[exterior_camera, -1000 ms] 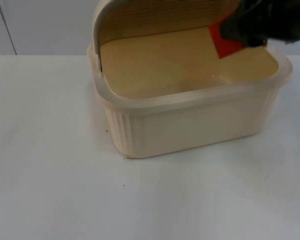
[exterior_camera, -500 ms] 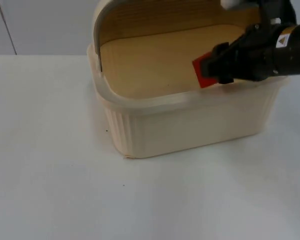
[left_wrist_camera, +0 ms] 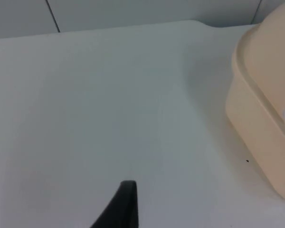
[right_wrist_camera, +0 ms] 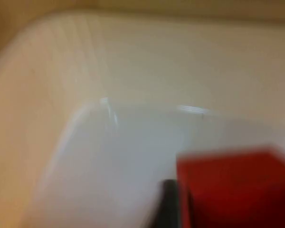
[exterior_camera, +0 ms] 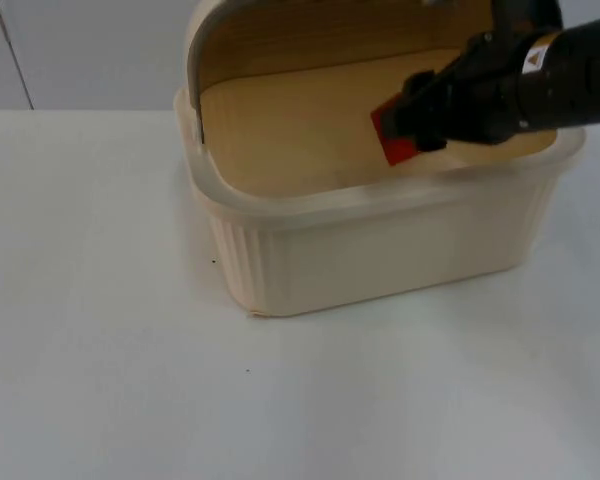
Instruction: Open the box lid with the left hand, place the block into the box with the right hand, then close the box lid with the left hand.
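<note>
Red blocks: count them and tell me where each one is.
1. The red block is held by the right gripper over the open box; none elsewhere on the table.

1. Right arm reaching in from the right side in the top view, forearm level and angled toward the middle.
2. Right hand at the arm's tip, fingers clamped on a red block; one dark fingertip beside the block in the right wrist view.
3. Left hand low over the tabletop, one black fingertip visible in the left wrist view; arm waiting.
</note>
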Controlling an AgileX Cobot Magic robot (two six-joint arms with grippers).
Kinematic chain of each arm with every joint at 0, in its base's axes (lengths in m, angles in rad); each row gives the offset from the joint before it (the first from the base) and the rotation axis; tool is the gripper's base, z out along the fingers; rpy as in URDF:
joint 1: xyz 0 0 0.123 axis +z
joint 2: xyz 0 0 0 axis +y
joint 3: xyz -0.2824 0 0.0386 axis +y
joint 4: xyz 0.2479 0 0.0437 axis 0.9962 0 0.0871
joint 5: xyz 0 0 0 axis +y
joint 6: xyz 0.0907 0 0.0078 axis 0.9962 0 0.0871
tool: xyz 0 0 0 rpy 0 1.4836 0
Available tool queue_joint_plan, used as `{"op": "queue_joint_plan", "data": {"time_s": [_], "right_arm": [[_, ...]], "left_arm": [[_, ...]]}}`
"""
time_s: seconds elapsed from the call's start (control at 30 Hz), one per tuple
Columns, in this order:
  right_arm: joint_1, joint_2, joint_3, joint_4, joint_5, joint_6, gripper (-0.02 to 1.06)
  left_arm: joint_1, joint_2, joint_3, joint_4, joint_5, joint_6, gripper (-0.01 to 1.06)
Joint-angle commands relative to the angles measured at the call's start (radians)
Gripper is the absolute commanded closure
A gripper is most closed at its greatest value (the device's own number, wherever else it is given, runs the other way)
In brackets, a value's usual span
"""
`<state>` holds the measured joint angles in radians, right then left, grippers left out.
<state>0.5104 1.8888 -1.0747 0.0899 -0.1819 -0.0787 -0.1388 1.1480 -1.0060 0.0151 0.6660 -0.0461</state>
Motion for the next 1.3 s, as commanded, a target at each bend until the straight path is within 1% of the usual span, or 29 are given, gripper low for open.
{"op": "queue_joint_plan", "data": {"time_s": [0.0,0.03,0.07,0.1,0.2,0.3,0.33,0.37,0.5,0.53,0.67,0.7,0.87,0.9,1.0,1.1,1.13,1.2,1.27], "right_arm": [[0.002,0.009,-0.010,0.002,0.009,-0.007,0.25],[0.002,0.009,-0.010,0.000,0.010,-0.007,0.11],[0.002,0.009,-0.010,0.000,0.012,-0.007,0.02],[0.002,0.004,-0.010,0.000,0.014,-0.007,-0.01],[0.002,-0.006,-0.010,0.000,0.019,-0.007,-0.01],[0.002,-0.044,-0.010,0.000,0.078,-0.007,-0.01],[0.002,-0.044,-0.010,0.000,0.078,-0.007,-0.01],[0.002,-0.062,-0.010,0.000,0.098,-0.007,-0.01],[0.002,-0.178,-0.010,0.002,0.210,0.004,0.00],[0.002,-0.178,-0.010,0.002,0.210,0.004,0.00],[0.002,-0.298,-0.010,0.020,0.353,0.012,0.00],[0.002,-0.298,-0.010,0.020,0.353,0.012,0.00],[0.002,-0.441,-0.010,0.016,0.523,0.012,0.00],[0.002,-0.441,-0.010,0.016,0.523,0.012,0.00],[-0.005,-0.522,-0.010,-0.017,0.587,0.012,0.00],[-0.066,-0.597,-0.010,0.029,0.630,0.011,0.00],[-0.066,-0.597,-0.010,0.029,0.630,0.011,0.00],[-0.140,-0.644,-0.010,0.029,0.648,0.011,0.00],[-0.226,-0.686,-0.010,0.027,0.673,-0.011,0.00]], "left_arm": [[-0.006,-0.001,-0.004,0.004,0.001,-0.008,0.00],[-0.006,-0.001,-0.004,0.004,0.001,-0.008,0.00],[-0.006,-0.001,-0.004,0.004,0.001,-0.008,0.00],[-0.006,-0.001,-0.004,0.004,0.001,-0.008,0.00],[-0.006,-0.001,-0.004,0.004,0.001,-0.008,0.00],[-0.006,-0.001,-0.004,0.004,0.001,-0.008,0.00],[-0.006,-0.001,-0.004,0.004,0.001,-0.008,0.00],[-0.006,-0.001,-0.004,0.004,0.001,-0.008,0.00],[-0.006,-0.001,-0.004,0.014,0.001,-0.008,0.00],[-0.006,-0.001,-0.004,0.014,0.001,-0.008,0.00],[-0.006,-0.001,-0.004,0.016,0.001,-0.008,0.00],[-0.006,-0.001,-0.004,0.016,0.001,-0.008,0.00],[-0.006,-0.001,-0.004,0.019,0.001,-0.008,0.00],[-0.006,-0.001,-0.004,0.019,0.001,-0.008,0.00],[-0.006,-0.001,-0.004,0.019,0.001,-0.008,0.00],[-0.006,-0.001,-0.004,0.019,-0.002,-0.008,0.00],[-0.006,-0.001,-0.004,0.019,-0.002,-0.008,0.00],[-0.006,-0.001,-0.004,0.016,-0.012,-0.008,0.00],[-0.006,-0.001,-0.004,0.011,-0.021,-0.008,0.00]]}}
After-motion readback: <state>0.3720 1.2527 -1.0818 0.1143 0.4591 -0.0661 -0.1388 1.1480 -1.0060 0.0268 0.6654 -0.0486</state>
